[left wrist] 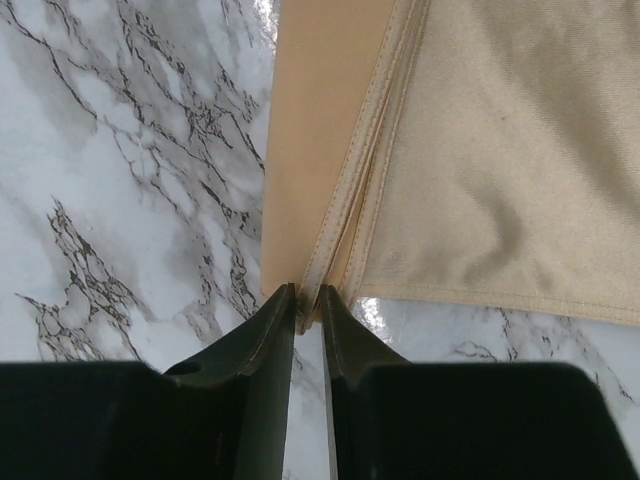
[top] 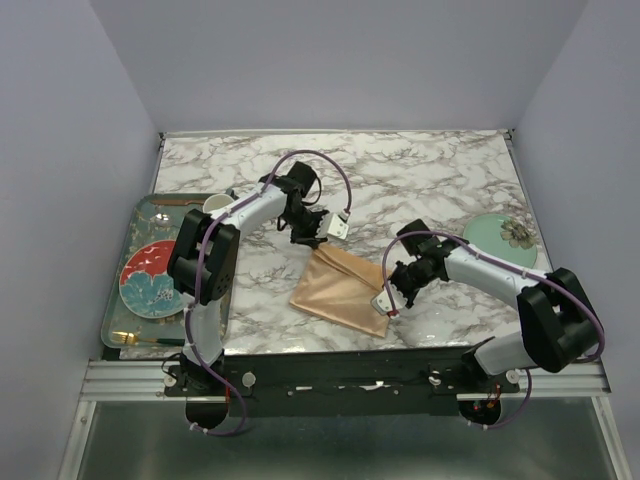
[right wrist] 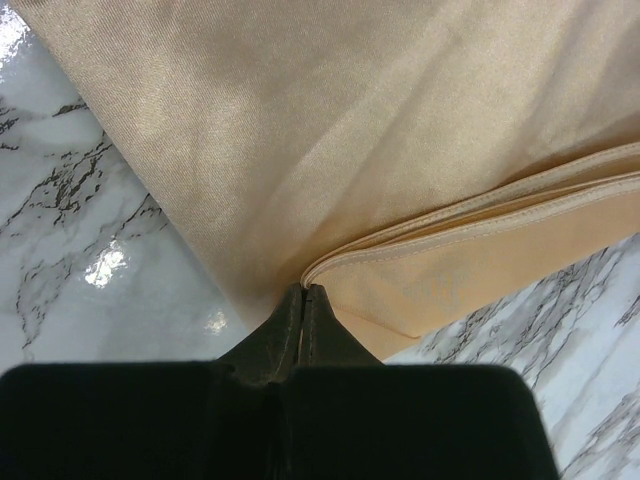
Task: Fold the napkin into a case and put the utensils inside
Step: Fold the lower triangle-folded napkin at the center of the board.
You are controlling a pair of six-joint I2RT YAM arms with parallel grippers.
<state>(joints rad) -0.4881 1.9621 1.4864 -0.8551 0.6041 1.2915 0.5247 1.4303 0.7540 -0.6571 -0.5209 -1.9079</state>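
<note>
Napkin [top: 340, 288] lies folded on the marble table [top: 440, 170]; I see my left gripper [left wrist: 308, 300] pinching its far corner, right gripper [right wrist: 304, 293] clamped on the near corner.

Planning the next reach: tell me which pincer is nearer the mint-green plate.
Right. The right pincer holds the napkin at its near corner, left of the plate; the left pincer grips the far corner, farther left.

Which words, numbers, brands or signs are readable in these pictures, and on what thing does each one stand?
None are readable. The napkin, the red plate, the green plate, the tray and the table show only plain colour or patterns, no letters.
</note>
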